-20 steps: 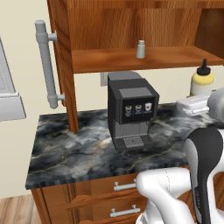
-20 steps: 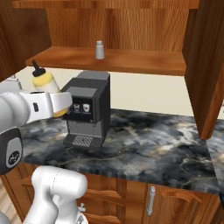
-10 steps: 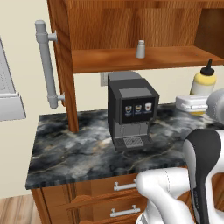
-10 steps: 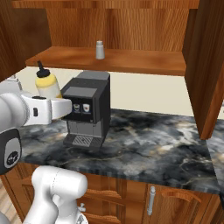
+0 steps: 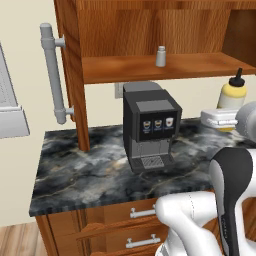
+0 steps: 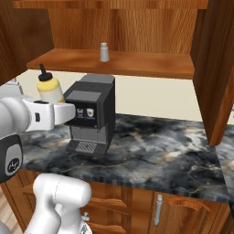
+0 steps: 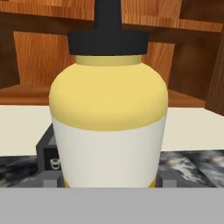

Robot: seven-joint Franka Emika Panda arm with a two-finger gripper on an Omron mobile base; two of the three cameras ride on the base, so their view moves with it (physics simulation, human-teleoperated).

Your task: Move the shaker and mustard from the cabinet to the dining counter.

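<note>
yellow mustard point(image 7: 108, 118) upright, nozzle up

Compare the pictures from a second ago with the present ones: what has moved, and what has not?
The mustard, carried upright in the gripper, has barely moved. The shaker stays on the shelf; the coffee machine and counter are unchanged.

The shaker point(image 5: 160, 56) stands on the cabinet point(image 5: 150, 67) shelf.
</note>
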